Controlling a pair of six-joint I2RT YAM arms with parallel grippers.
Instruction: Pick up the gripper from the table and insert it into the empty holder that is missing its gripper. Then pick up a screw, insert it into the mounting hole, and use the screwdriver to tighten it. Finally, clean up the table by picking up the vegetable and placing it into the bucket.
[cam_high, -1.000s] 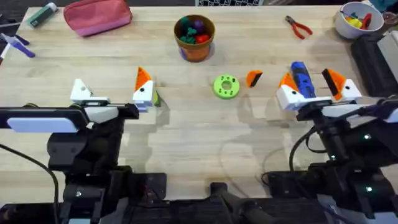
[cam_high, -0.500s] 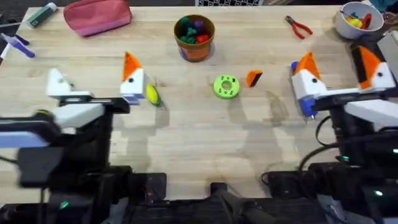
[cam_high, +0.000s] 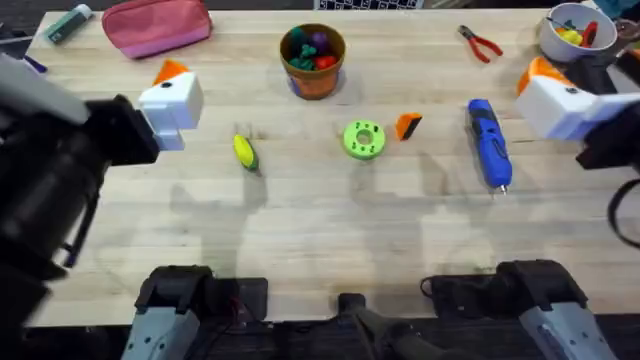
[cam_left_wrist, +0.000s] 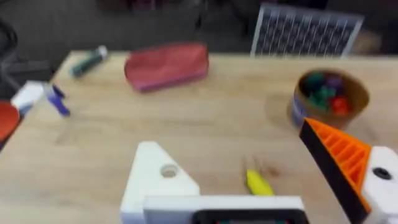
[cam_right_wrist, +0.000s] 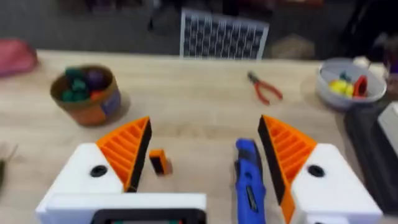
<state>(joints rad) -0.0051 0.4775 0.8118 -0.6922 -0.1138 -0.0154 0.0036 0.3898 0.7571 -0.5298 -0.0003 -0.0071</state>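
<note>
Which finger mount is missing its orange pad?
The left gripper's bare white holder: just a mounting hole, no orange wedge. Its other finger and both right-gripper fingers carry orange ribbed pads. The loose orange piece lies beside the green disc.

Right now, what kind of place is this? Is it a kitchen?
Probably not a kitchen; it looks like a robot workshop or lab. A wooden table holds tools, a blue screwdriver and red pliers, and two robot arms reach over it. The vegetable looks like a toy.
</note>
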